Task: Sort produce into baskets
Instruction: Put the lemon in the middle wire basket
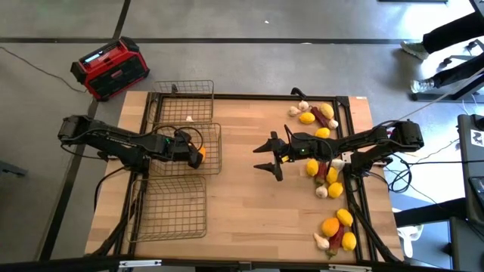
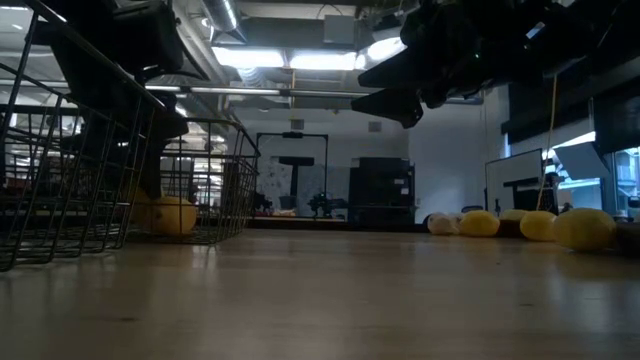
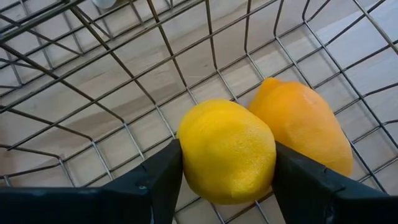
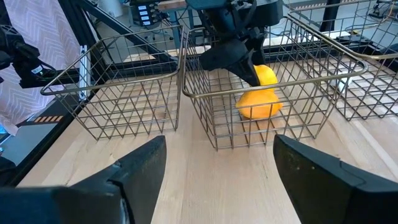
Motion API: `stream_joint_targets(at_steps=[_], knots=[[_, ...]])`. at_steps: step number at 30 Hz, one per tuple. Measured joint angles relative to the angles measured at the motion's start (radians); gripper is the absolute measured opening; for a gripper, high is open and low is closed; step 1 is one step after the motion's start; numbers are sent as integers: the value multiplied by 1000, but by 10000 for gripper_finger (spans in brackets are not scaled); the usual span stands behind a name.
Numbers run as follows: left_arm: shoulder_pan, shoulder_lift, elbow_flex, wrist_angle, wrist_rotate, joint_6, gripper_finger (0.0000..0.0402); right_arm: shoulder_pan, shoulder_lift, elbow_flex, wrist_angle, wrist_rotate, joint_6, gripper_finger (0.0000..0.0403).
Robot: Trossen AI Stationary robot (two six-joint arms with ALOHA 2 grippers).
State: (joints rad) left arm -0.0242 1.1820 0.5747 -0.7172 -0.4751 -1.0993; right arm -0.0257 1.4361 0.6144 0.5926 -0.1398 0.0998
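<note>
1. A lemon (image 3: pixel 227 152) is gripped by the left hand (image 3: pixel 227 180) inside the middle basket (image 1: pixel 214 143), touching an orange citrus (image 3: pixel 305 127).
2. The right hand (image 1: pixel 266 156) is held wide and empty over the table (image 1: pixel 242 196).
3. If released carelessly, the lemon could be knocked against the citrus and sent rolling.

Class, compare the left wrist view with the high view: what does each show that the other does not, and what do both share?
Only the left wrist view shows the left hand gripping a yellow lemon beside an orange citrus. Only the high view shows all three baskets, the open right hand over bare table, and the unsorted produce. Both show the middle basket with fruit inside.
</note>
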Motion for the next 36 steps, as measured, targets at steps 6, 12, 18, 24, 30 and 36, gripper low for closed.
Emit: stream_joint_targets(at_steps=[6,12,18,24,30,36], knots=[[0,0,0,-4,0,-25,261,0,0,0,0,0,0,292],[0,0,0,-4,0,-24,312,0,0,0,0,0,0,292],[0,0,8,-6,42,0,323,0,0,0,0,0,0,292],[-2,0,24,7,79,16,321,-1,0,0,-10,35,0,292],[-2,-4,28,2,77,61,320,-1,-2,0,-109,116,2,291],[-16,-17,65,-4,60,118,320,-1,-78,0,-287,220,15,291]])
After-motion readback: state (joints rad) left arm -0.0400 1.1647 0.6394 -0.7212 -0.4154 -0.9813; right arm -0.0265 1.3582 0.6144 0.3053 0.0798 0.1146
